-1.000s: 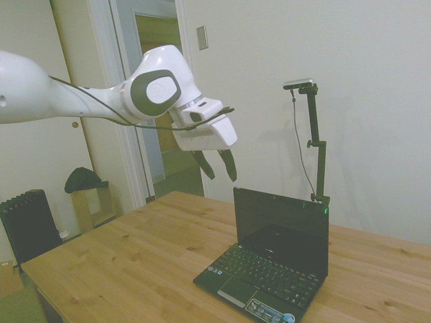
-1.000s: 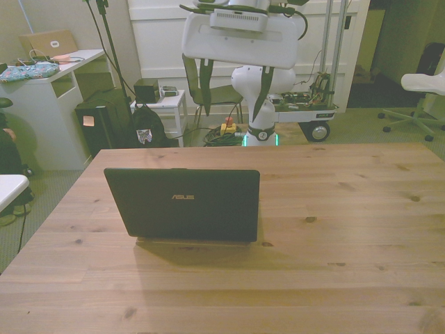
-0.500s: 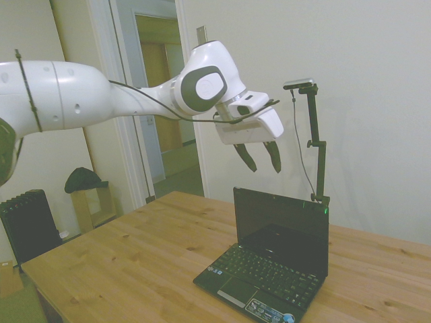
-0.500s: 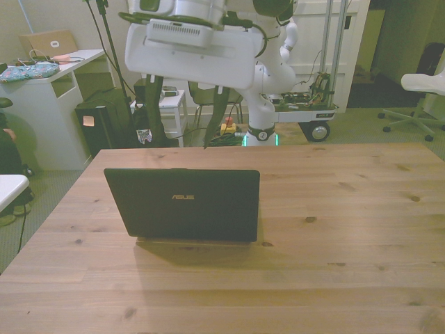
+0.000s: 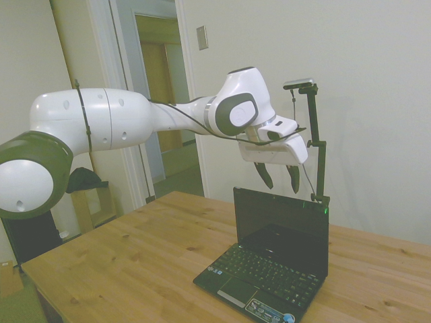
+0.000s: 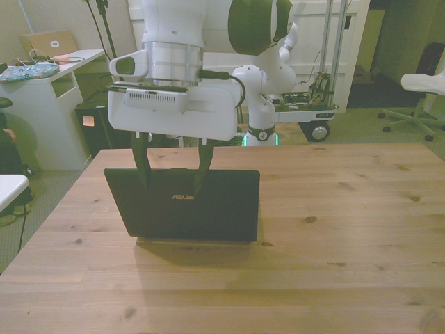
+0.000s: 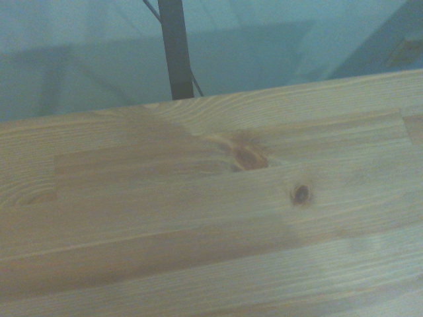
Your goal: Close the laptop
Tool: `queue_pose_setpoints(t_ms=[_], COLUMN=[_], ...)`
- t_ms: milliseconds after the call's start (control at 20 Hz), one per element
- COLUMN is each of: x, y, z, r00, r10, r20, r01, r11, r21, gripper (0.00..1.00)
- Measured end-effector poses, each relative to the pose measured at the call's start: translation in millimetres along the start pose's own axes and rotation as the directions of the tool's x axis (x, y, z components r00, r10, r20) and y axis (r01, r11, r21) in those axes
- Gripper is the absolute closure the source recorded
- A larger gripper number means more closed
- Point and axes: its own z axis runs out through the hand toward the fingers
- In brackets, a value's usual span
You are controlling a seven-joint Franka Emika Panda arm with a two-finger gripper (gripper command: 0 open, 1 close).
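The claw (image 5: 277, 180), fingers spread and holding nothing, hangs just above the upright lid's top edge, apparently slightly behind it, while the open laptop (image 5: 273, 259) sits mid-worktop (image 6: 348, 229), lid running parallel to the near edge.

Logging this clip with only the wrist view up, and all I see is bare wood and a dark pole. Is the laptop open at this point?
Observer: Yes. In the side view the laptop stands open, its screen about upright.
Operator: Where is the gripper relative to it?
Observer: The gripper hangs just above the screen's top edge, not touching it in the side view.
Operator: Fingers open or shut?
Observer: Open. In the front view the fingers hang apart in front of the lid's upper half, on the front view's left of its middle.
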Motion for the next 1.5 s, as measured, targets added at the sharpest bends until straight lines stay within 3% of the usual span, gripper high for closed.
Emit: queue_pose_setpoints(t_ms=[1500], x=[2], y=[4], z=[26], r00=[1.0], r10=[0.01], r20=[0.026], r01=[-0.011], r11=[1.0], r21=[0.006], gripper=[1.0])
